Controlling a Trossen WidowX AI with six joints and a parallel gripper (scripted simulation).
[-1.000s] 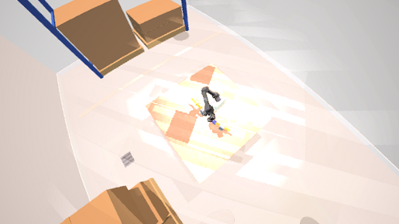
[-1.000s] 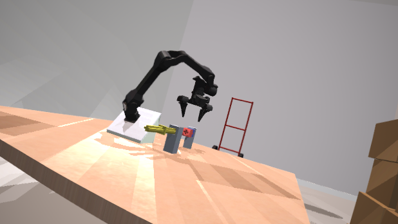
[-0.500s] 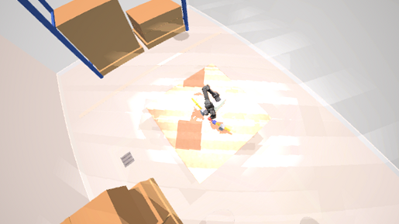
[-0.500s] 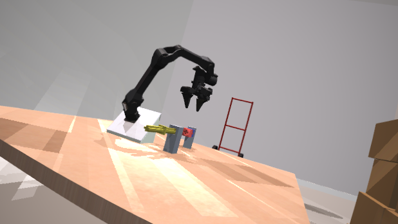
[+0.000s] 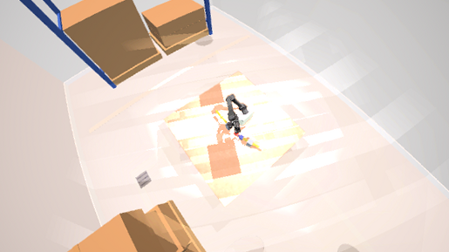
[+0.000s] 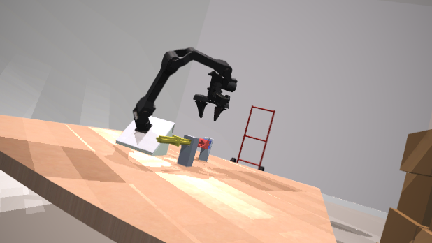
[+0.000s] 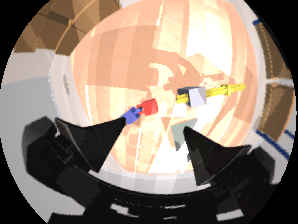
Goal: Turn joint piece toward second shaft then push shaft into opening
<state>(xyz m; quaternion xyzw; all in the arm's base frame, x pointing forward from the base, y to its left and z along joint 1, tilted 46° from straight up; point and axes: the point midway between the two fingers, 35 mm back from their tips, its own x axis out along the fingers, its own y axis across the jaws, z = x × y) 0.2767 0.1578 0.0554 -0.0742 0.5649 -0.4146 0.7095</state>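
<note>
Red hand cart (image 6: 245, 135) nr grey wall (image 6: 314, 70), boxes (image 5: 96, 29) (image 6: 416, 188) abt.
</note>
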